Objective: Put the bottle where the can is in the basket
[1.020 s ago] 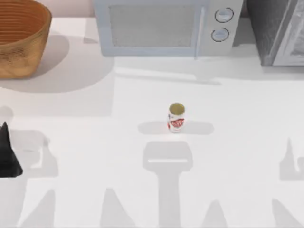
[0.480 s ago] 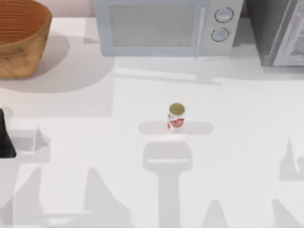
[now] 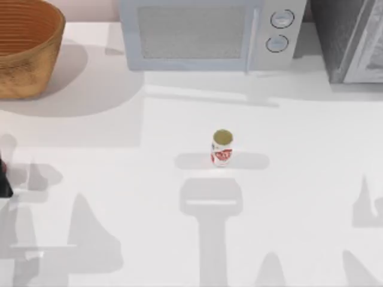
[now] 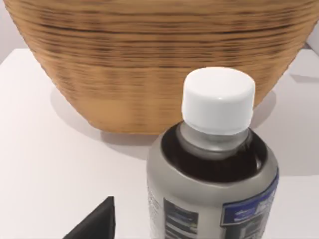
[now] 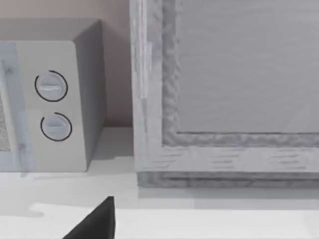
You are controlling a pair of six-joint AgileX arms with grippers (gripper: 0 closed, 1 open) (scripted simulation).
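At the top view's far left edge, the left arm (image 3: 3, 179) showed as no more than a dark sliver, where a second earlier a broad black wedge of it had reached further onto the tabletop (image 3: 287, 197); it had drawn back toward that edge while its shadow spread over the near-left part of the surface. In the left wrist view a bottle (image 4: 212, 169) with a white cap, dark contents and a grey label stood upright close before the camera, and the basket (image 4: 149, 64) rose just behind it. One dark finger (image 4: 94, 221) of the left pincer showed beside the bottle, apart from it; whether the pincer was open or gripping I cannot tell. The can (image 3: 222, 147) had not moved: it stood upright in the middle of the tabletop, in front of the microwave (image 3: 203, 36) and well apart from the basket at the far left corner. So the arm seemed to be lining up on the bottle, with the placing not yet done. The right arm sat parked facing the grey cabinet, one finger (image 5: 94, 221) in its own view, its pincer's state also impossible to tell.
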